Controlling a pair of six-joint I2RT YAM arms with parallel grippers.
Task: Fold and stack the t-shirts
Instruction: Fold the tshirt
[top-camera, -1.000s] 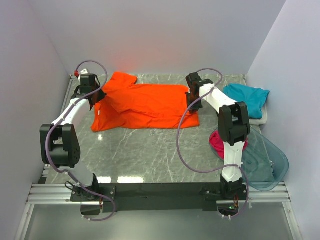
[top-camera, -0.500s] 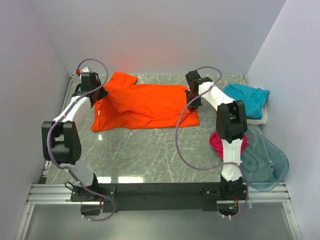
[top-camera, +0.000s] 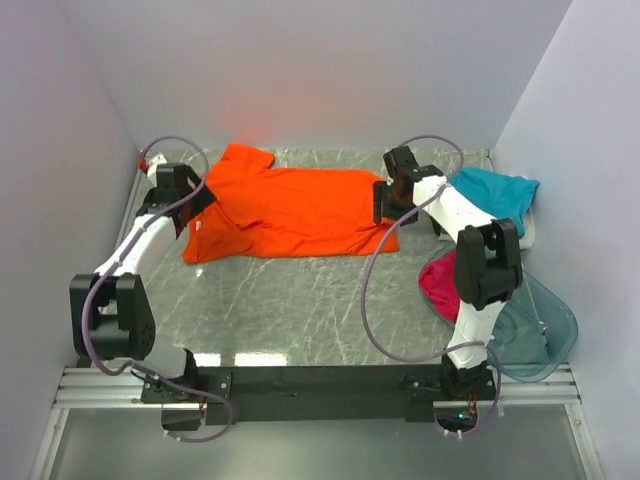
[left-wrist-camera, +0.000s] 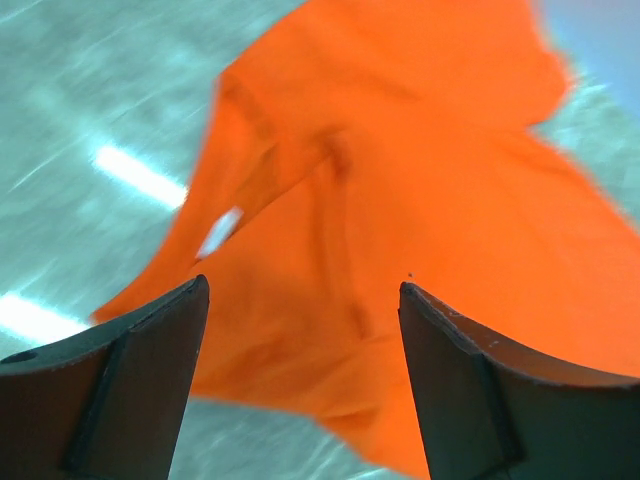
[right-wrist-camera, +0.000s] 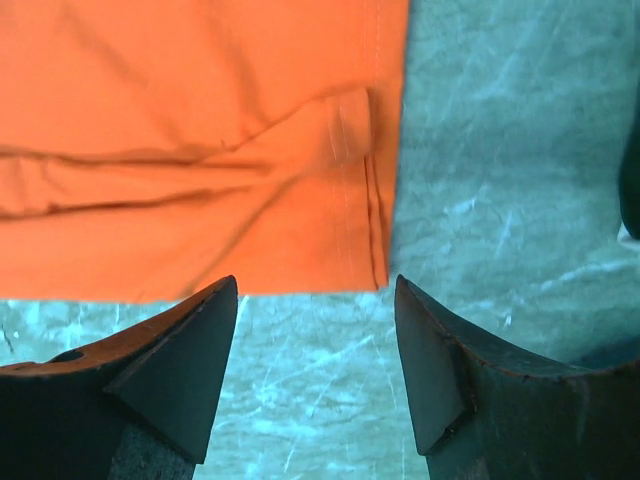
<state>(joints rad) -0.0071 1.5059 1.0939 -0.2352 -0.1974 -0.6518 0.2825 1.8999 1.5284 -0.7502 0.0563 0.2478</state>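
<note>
Since the orange tee (top-camera: 290, 212) looks limp and light, left pincer (left-wrist-camera: 302, 288) and right pincer (right-wrist-camera: 316, 282), both apart, should pinch edges beneath them.

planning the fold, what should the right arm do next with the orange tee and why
Probably lower the right gripper and close on the hem corner of the orange t-shirt: its fingers stand open, empty, with that corner lying flat between them.

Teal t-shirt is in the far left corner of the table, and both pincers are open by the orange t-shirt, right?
No: the top external view shows the teal t-shirt in the far right corner. The left pincer and right pincer are indeed open by the orange t-shirt.
</note>
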